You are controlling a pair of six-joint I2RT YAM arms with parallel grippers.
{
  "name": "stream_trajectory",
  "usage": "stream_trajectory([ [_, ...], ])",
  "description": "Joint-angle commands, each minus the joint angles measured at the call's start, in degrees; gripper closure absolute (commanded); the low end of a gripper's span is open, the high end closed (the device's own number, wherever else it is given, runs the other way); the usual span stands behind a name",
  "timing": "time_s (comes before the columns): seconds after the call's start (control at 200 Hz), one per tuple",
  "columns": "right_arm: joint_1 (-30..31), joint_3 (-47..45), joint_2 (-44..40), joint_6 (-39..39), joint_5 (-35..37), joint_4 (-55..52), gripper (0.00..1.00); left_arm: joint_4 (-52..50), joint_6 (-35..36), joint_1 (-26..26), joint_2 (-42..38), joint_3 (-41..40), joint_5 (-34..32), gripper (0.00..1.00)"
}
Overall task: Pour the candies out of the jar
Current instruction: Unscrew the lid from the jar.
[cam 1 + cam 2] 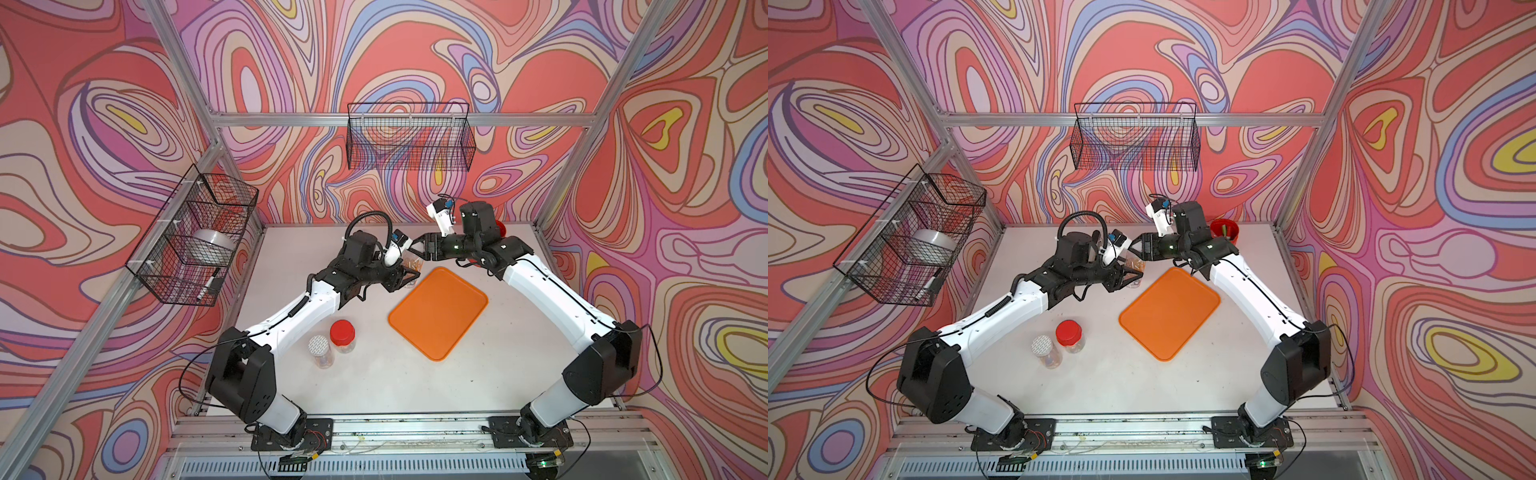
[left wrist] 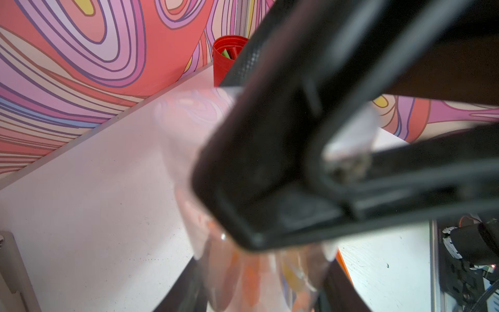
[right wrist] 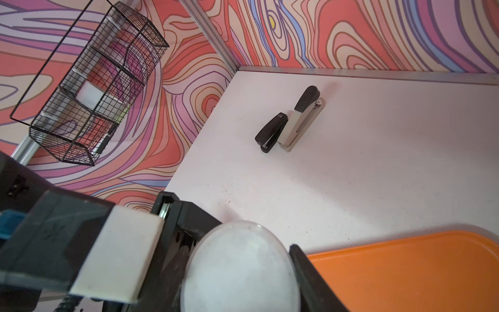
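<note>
A clear jar [image 1: 412,268] [image 1: 1134,268] is held in the air just beyond the far corner of the orange tray. My left gripper [image 1: 405,277] [image 2: 259,294] is shut on its body. The candies [image 2: 251,281] show as blurred orange and yellow shapes through its wall. My right gripper [image 1: 415,250] [image 3: 243,259] comes in from the right over the jar's top. It is shut on the round, cloudy white lid [image 3: 240,270], with a dark finger on each side. Whether the lid is still seated on the jar I cannot tell.
The orange tray [image 1: 440,316] [image 3: 405,270] lies empty at mid-table. A red-lidded jar [image 1: 343,334] and a white-lidded jar [image 1: 319,348] stand near the left arm. A red cup [image 1: 1224,230] holds green pens. Two staplers [image 3: 294,121] lie at the far left. Wire baskets [image 1: 407,137] [image 1: 195,237] hang on the walls.
</note>
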Motion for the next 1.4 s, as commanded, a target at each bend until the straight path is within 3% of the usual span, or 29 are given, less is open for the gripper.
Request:
stream_trajectory([
  [0.0,-0.3,2.0,-0.1,3.9,-8.0,2.8,0.59,-0.1,2.1,-0.3,-0.3,-0.4,0.0,1.0],
  [0.311,-1.2,-0.5,-1.0,4.5,-9.9,5.0,0.63,1.2,2.2,-0.2,-1.1,-1.5,0.0,1.0],
  [0.441,-1.1,-3.4,-2.4,-3.0,-16.3,6.8,0.65,2.4,2.1,0.0,-1.9,-2.2,2.9,1.0],
  [0.536,-1.1,-5.2,-3.5,-9.8,-21.0,7.3,0.66,2.7,2.1,0.5,-2.3,-2.0,9.3,1.0],
  [0.671,-1.3,-3.7,-3.3,-18.3,-22.3,1.9,0.69,2.4,2.3,1.1,-3.1,-1.5,16.3,1.0],
  [0.836,-1.8,-1.6,-3.1,-23.4,-23.2,-3.2,0.68,-0.2,4.2,1.2,-3.7,-0.9,18.8,1.0],
  [1.182,-2.3,-1.2,-2.8,-21.1,-18.6,-2.5,0.63,-0.6,4.1,1.2,-3.5,-0.7,16.0,1.0],
  [1.327,-2.3,-1.7,-3.2,-19.1,-13.8,-1.5,0.69,0.0,3.4,1.1,-3.4,-1.0,14.1,1.0],
  [1.392,-2.3,-2.2,-3.2,-18.2,-13.0,-1.1,0.66,0.5,3.0,1.2,-3.5,-1.2,13.4,1.0],
])
